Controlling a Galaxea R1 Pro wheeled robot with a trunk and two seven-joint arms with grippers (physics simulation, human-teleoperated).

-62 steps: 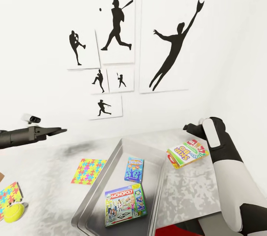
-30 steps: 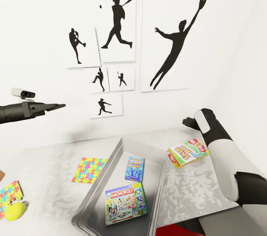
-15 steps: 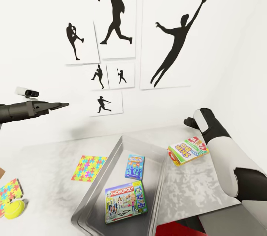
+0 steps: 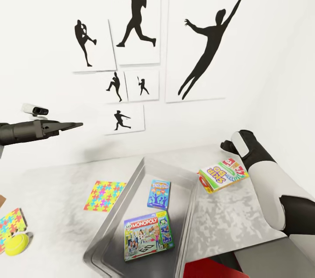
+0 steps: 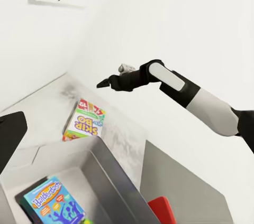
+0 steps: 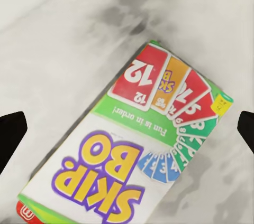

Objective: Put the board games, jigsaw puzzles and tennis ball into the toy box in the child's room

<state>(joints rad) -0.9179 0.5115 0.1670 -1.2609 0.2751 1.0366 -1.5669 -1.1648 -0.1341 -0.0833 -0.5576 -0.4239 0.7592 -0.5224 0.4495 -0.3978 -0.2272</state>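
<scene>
The pale grey-white mottled surface [image 4: 57,199] runs along a white wall hung with black baseball-player silhouettes. On it sits the wide, shallow grey metal toy box [image 4: 140,173], with two flat board games inside: the Monopoly box [image 4: 148,236] and a smaller blue one [image 4: 159,193]. The yellow, green and red Skip-Bo box [image 4: 222,175] lies outside, just beside the box's right wall. Two bright jigsaw puzzles [image 4: 105,195] and the yellow-green tennis ball [image 4: 16,243] lie to the left.

The right hand [image 5: 109,82] hovers above the Skip-Bo box, fingers apart and empty. The left hand [image 4: 70,126] hangs high over the surface; whether its fingers are parted I cannot tell.

The step in hand looks like picking up Skip-Bo: lower, close across its narrow width, and lift it over the wall.
</scene>
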